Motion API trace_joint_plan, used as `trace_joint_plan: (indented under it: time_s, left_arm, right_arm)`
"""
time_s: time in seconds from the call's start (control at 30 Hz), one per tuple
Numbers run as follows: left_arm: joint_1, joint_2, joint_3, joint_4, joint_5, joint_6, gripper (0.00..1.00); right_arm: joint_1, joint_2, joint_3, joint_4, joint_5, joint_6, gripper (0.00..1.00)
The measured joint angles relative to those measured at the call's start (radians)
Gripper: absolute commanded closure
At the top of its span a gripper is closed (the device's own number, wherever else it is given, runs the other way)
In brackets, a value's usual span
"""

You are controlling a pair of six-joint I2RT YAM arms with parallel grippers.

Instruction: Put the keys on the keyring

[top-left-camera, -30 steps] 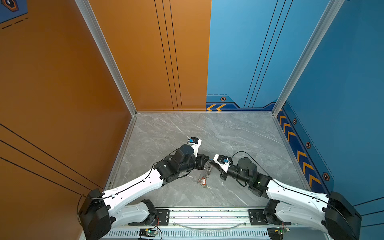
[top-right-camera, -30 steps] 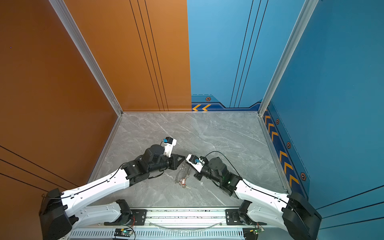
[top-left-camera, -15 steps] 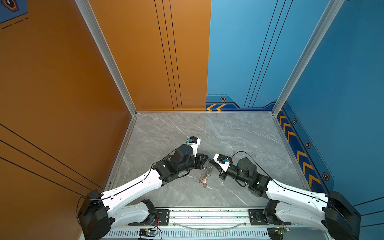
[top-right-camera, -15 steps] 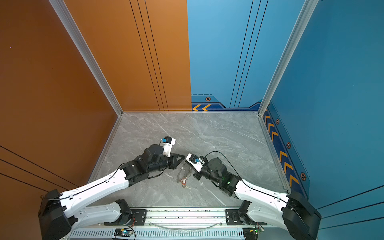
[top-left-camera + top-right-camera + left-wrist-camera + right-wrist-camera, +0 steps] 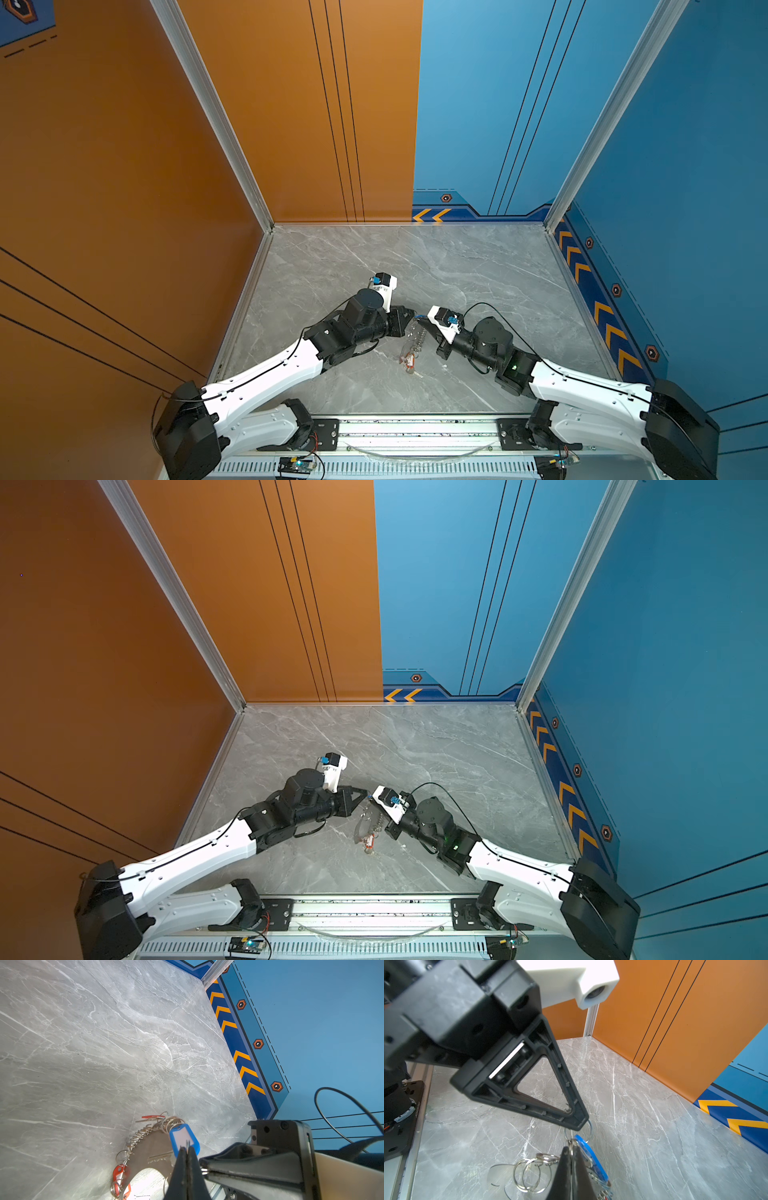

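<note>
Both arms met near the middle of the grey marble table [image 5: 478, 266], their tips almost touching. The left gripper [image 5: 412, 318] had its fingers pressed tight together. In the right wrist view a split ring [image 5: 588, 1128] was pinched at its tip and hung clear of the table. The right gripper [image 5: 422, 324] was closed as well, and in the left wrist view a small ring [image 5: 204, 1171] poked out from between its clamped fingers. Whether the two grippers held one and the same ring could not be told.

A blue tag [image 5: 182, 1136] sat right at the meeting point. In the left wrist view it lay just beyond the left gripper's fingertips, and in the right wrist view it lay against the side of the right gripper's finger.

The keyring [image 5: 149, 1151], a flat grey plate with a large oval hole and a rim crowded with split rings, lay directly below the two tips and was tilted. In both top views it ran from the tips toward the near edge of the table, its upper end raised. The keys [image 5: 409, 365] clustered at its lower end, and two red tags [image 5: 120, 1174] showed there in the left wrist view. Another red tag [image 5: 152, 1116] with a silver key sat at the opposite end of the plate's rim. Whether the lower end rested on the table could not be told
</note>
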Motion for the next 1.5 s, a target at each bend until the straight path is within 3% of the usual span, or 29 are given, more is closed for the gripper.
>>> trace_joint_plan:
  time_s: [0.47,0.8,1.23,1.5]
  left_arm:
    - [0.003,0.013,-0.003,0.010,0.014,-0.003,1.00]
    - [0.005,-0.005,-0.013,0.005,0.010,0.001,1.00]
    - [0.006,-0.015,-0.015,0.029,-0.002,0.001,1.00]
    - [0.006,-0.018,-0.023,0.036,-0.034,-0.008,1.00]
  right_arm:
    - [0.006,0.031,-0.031,0.114,0.073,0.052,1.00]
    - [0.012,0.033,0.030,0.003,0.064,0.014,1.00]
    - [0.015,0.055,0.093,-0.070,0.043,-0.016,0.78]
    - [0.015,-0.017,0.061,-0.050,0.069,-0.005,0.75]
